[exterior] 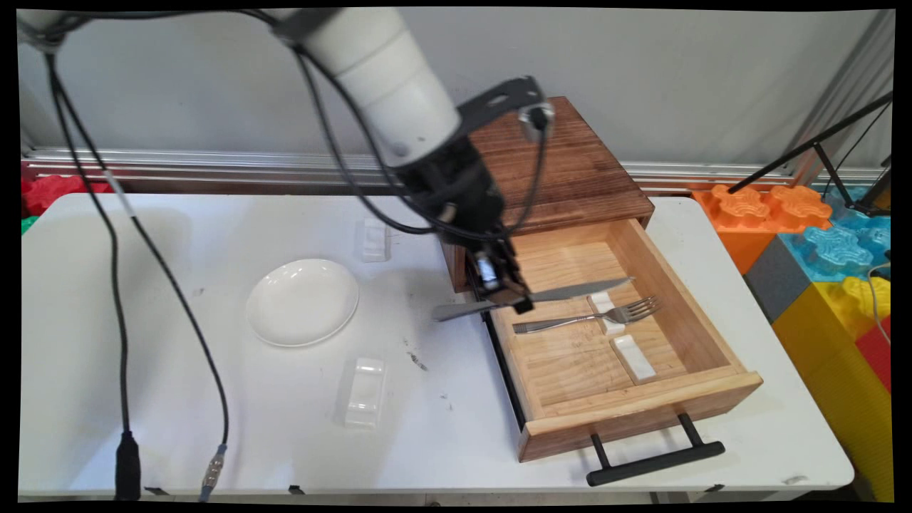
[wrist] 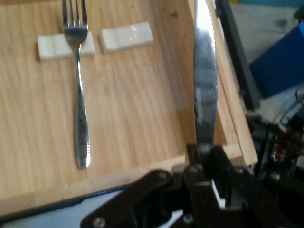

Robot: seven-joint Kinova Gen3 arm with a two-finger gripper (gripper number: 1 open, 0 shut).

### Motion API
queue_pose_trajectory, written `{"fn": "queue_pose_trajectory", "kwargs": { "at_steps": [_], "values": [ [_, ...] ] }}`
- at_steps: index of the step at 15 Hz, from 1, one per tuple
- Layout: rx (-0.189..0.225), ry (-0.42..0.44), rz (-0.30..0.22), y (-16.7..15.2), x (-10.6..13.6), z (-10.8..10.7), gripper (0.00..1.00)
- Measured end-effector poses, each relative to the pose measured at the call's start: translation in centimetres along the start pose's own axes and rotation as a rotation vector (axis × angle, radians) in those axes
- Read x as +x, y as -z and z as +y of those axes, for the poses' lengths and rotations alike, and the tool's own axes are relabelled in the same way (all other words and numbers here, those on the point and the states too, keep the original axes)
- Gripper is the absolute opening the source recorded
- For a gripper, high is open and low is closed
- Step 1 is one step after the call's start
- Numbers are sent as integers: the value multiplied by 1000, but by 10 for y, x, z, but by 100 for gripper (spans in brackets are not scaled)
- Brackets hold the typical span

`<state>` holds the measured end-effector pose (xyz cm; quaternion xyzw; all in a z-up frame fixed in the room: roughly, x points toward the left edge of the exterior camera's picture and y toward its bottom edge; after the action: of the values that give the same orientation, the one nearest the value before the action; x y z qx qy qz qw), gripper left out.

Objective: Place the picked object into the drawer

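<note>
Clamping a silver table knife [exterior: 563,291] near its middle, the black two-finger gripper [exterior: 507,291] hangs over the left wall of the open light-wood drawer [exterior: 645,402]. Knife lies about level, handle end out over the white table [exterior: 214,427], blade reaching in over the drawer. Hand view: blade [wrist: 204,90] runs up from betw. the pinched fingers [wrist: 192,164], along the drawer's front wall.

Inside the drawer: silver fork [exterior: 584,319], tines on a small white rest [exterior: 605,313]; 2nd white rest [exterior: 634,356] just beside, nearer the drawer front w/ its black bar handle [exterior: 655,459].

Drawer belongs to a dark-wood-topped cabinet [exterior: 570,164] at the table's far edge. On the table left of it: round white plate [exterior: 302,301], a white rest [exterior: 364,392] toward the near edge, another [exterior: 374,239] toward the far edge.
</note>
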<state>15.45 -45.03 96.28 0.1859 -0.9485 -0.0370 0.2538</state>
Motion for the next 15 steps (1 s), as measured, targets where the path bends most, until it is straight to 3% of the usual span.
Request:
{"fn": "queue_pose_trajectory", "kwargs": {
  "at_steps": [8, 15],
  "values": [
    [15, 9, 23, -60, 48, -8, 0],
    [33, 36, 39, -107, 64, -19, 0]
  ]
}}
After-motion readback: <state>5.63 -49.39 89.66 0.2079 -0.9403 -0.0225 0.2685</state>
